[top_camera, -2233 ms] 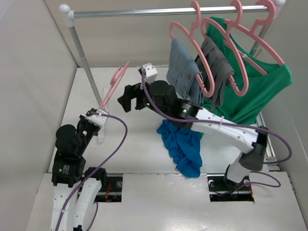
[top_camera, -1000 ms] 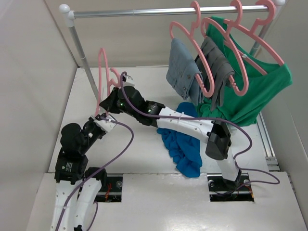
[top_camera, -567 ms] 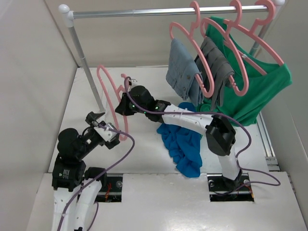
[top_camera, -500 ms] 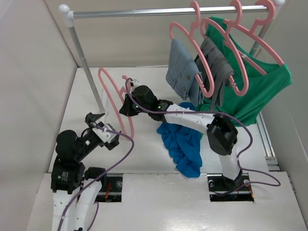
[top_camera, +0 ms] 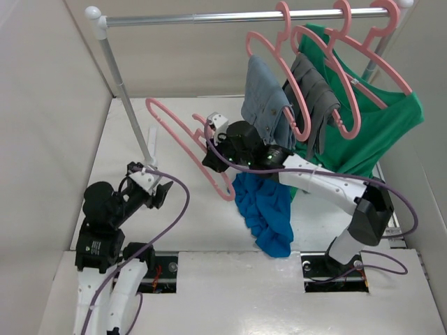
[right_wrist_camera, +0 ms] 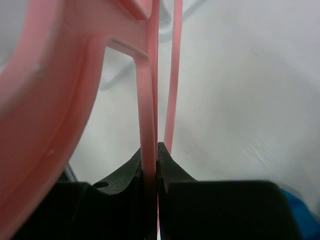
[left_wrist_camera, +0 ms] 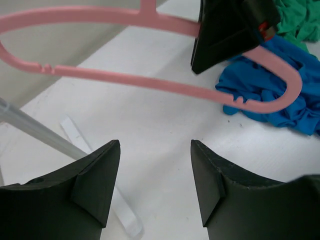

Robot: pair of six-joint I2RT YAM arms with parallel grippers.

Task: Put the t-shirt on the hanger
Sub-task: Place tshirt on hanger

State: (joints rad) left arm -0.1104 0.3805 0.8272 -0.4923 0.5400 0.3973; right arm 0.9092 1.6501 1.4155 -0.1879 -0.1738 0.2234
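Right wrist view shows the right end effector (right_wrist_camera: 151, 161) clamped on the hanger (right_wrist_camera: 143, 100).

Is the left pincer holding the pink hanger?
No, the left pincer is open and empty; the right pincer grips the hanger.

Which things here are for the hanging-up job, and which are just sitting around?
For the job:
pink hanger, pinched in the right gripper
blue t-shirt, lying crumpled

Just there:
rail
grey clothes hanging on it
green shirt hanging on it
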